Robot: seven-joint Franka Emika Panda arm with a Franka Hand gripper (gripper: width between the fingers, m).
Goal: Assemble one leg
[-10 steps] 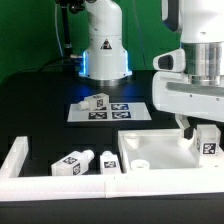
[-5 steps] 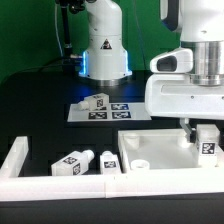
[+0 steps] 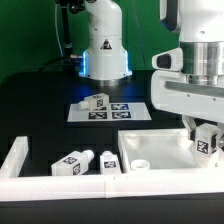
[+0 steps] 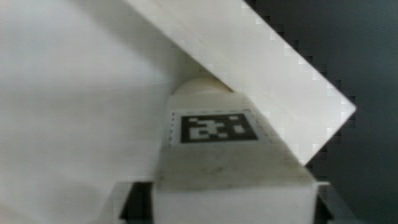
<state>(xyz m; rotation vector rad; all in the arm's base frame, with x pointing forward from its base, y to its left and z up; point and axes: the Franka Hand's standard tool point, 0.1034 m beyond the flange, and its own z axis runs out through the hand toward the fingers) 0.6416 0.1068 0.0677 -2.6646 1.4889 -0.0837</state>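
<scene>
My pincer (image 3: pixel 203 133) is clamped on the leg (image 3: pixel 207 141), a chunky white peg with a black-and-white tag on its side. In the wrist view the same leg (image 4: pixel 217 140) sits between my two dark fingers (image 4: pixel 139 200), tag facing the camera, its rounded end against the white surface beyond it. I hold it upright at the corner of the large white square panel (image 3: pixel 160 152), on the exterior view's right; whether its lower end touches the panel I cannot tell. A round socket (image 3: pixel 143 164) shows in the panel, near me. Farther off on the black bench (image 3: pixel 40 110), two look-alike pegs (image 3: pixel 73 163) lie on their sides just beside the panel. Well away from me, another peg (image 3: pixel 96 102) rests on the marker board (image 3: pixel 120 112).
</scene>
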